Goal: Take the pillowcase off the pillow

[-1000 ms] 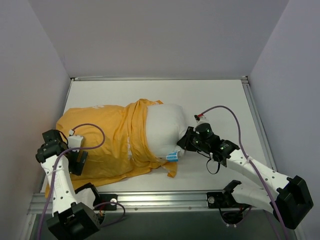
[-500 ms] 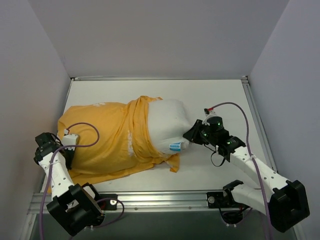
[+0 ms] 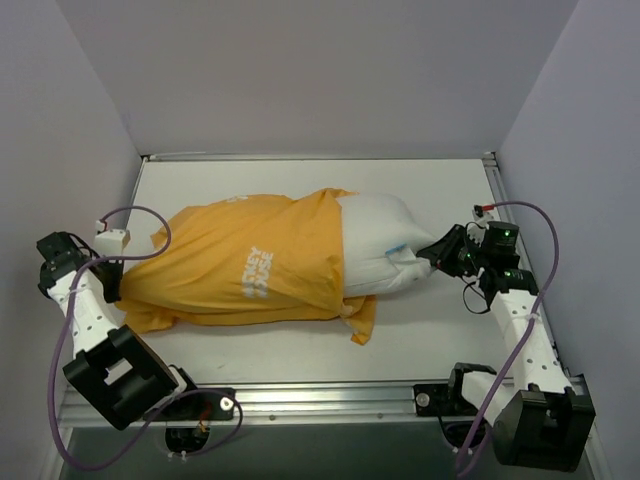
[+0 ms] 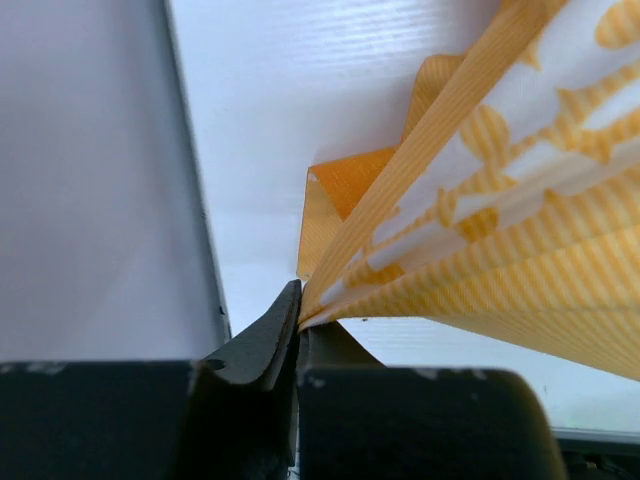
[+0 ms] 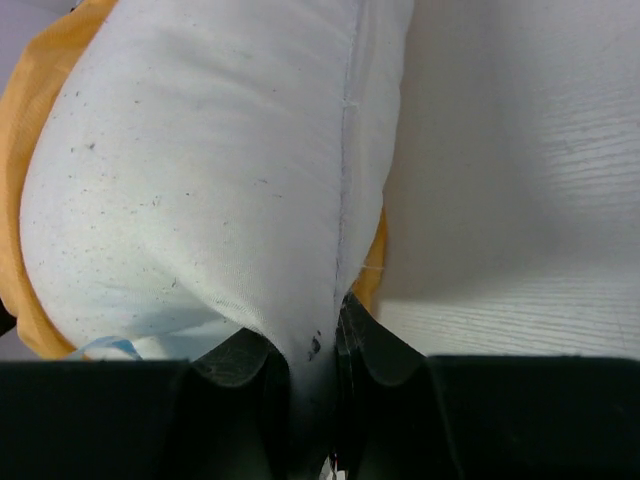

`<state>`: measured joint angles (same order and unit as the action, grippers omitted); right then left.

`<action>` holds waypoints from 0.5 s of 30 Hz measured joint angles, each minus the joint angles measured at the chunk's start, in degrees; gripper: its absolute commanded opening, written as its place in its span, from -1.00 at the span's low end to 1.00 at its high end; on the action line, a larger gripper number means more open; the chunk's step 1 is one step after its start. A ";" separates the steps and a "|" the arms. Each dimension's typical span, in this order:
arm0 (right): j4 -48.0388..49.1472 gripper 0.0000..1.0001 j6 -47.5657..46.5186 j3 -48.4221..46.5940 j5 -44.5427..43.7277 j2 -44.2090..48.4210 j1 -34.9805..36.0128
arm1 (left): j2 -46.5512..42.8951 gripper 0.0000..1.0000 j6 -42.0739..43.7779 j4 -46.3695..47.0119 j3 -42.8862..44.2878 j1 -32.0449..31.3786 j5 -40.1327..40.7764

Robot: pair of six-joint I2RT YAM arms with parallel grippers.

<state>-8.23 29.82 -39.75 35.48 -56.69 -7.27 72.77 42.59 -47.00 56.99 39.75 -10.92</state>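
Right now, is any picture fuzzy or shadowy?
Top view: sharp, evenly lit, a soft shadow under the pillow. Left wrist view: the left pincer is a dark blur up close; the pillowcase weave is crisp. Right wrist view: the right pincer blurs too, and the pillow shades the table.

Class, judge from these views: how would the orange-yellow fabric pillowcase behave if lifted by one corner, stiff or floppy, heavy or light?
Probably floppy: the orange-yellow fabric pillowcase fans into folds where the left claw pinches it. Likely light, being thin cloth. It may drag, since it wraps the plump white pillow.
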 measured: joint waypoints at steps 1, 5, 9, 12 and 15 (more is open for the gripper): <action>-0.33 -1.00 -0.33 -0.09 0.66 0.22 -0.15 | -0.02 -0.95 -0.15 0.17 0.76 0.00 -0.17; -4.11 -1.00 -2.58 -1.60 1.40 0.57 -0.15 | 0.70 -0.95 -0.48 1.79 1.11 -0.85 1.70; -10.27 -1.00 -4.70 -7.54 0.35 0.44 -0.74 | 4.46 -0.95 -1.33 5.95 1.09 -3.85 6.21; -12.90 -1.00 -5.16 -14.88 0.20 -0.42 -3.96 | 7.28 -0.95 -2.69 8.04 1.99 -4.22 8.44; -13.88 -1.00 -5.97 -21.33 -0.87 -1.73 -7.08 | 10.16 -0.95 -4.00 9.99 5.35 -3.76 10.32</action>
<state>-22.11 23.86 -61.08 34.61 -58.41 -14.35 82.94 38.59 -37.01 62.35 35.99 -0.60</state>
